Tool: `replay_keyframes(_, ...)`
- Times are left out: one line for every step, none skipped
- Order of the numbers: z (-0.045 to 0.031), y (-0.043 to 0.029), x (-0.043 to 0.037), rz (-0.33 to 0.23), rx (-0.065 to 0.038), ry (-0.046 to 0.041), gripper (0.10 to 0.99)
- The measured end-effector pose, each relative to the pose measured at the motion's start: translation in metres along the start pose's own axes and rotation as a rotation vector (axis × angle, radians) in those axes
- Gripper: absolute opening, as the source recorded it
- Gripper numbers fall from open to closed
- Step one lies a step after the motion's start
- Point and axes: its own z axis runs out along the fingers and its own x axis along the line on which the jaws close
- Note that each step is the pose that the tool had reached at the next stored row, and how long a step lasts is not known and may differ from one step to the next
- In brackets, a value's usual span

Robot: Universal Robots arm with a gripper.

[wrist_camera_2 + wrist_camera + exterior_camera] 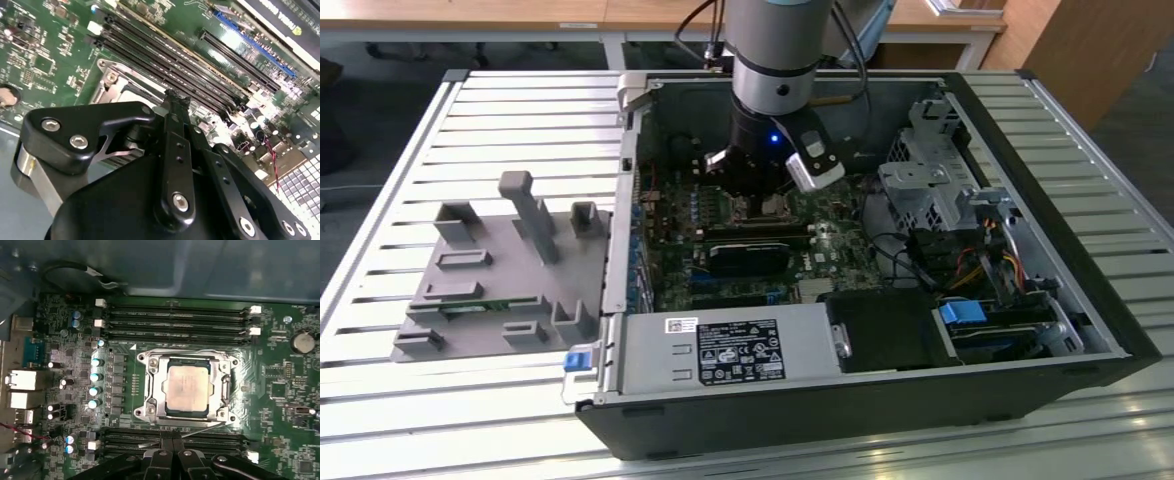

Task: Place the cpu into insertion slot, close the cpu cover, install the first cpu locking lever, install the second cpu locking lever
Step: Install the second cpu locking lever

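Observation:
In the first wrist view the cpu [186,387], a dull silver square, lies in the insertion slot [226,390]. The silver cpu cover [156,390] is folded down around it. One thin locking lever [182,351] runs along the socket's edge beside the memory slots. The other lever [202,429] stands slanted off the opposite edge, its free end by my fingertips. My gripper [170,441] is shut, its black fingers pressed together right at this slanted lever. The shut fingers [172,100] show over the socket frame [117,82]. My gripper [761,192] hangs low over the motherboard.
The open computer case [1094,340] surrounds the board, with drive cages [934,190] on the exterior view's right and a power supply [720,350] in front. Memory slots [175,320] flank the socket. A grey parts fixture [500,270] lies outside the case on the slatted table.

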Motion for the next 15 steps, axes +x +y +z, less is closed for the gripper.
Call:
replay_keyframes(0.0018,-0.0001,0.0004,0.0,0.0,0.0,0.106)
replay_keyframes(0.0033,-0.0002,0.0006,0.0,0.0,0.0,0.106)
replay_keyframes(0.0038,-0.0006,0.0007,0.0,-0.005,0.0001,0.106)
replay_keyframes(0.0039,-0.0016,0.0008,0.0,-0.019,-0.0004,0.106)
replay_keyframes(0.0041,-0.0028,0.0008,-0.001,-0.034,-0.0009,0.106)
replay_keyframes(0.0041,-0.0044,0.0009,-0.001,-0.044,-0.0012,0.106)
replay_keyframes(0.0039,-0.0065,0.001,-0.001,-0.05,-0.0013,0.106)
replay_keyframes(0.0038,-0.0087,0.0013,-0.001,-0.053,-0.0014,0.106)
replay_keyframes(0.0037,-0.0109,0.0019,-0.001,-0.054,-0.0015,0.106)
replay_keyframes(0.0036,-0.0129,0.0028,-0.001,-0.056,-0.0016,0.106)
replay_keyframes(0.0036,-0.0149,0.0039,-0.001,-0.058,-0.0016,0.106)
replay_keyframes(0.0035,-0.0165,0.0047,-0.001,-0.06,-0.0016,0.106)
replay_keyframes(0.0036,-0.0173,0.0053,-0.001,-0.062,-0.0017,0.106)
replay_keyframes(0.0037,-0.0174,0.0062,-0.001,-0.064,-0.0017,0.106)
replay_keyframes(0.004,-0.0174,0.0075,-0.001,-0.065,-0.0018,0.106)
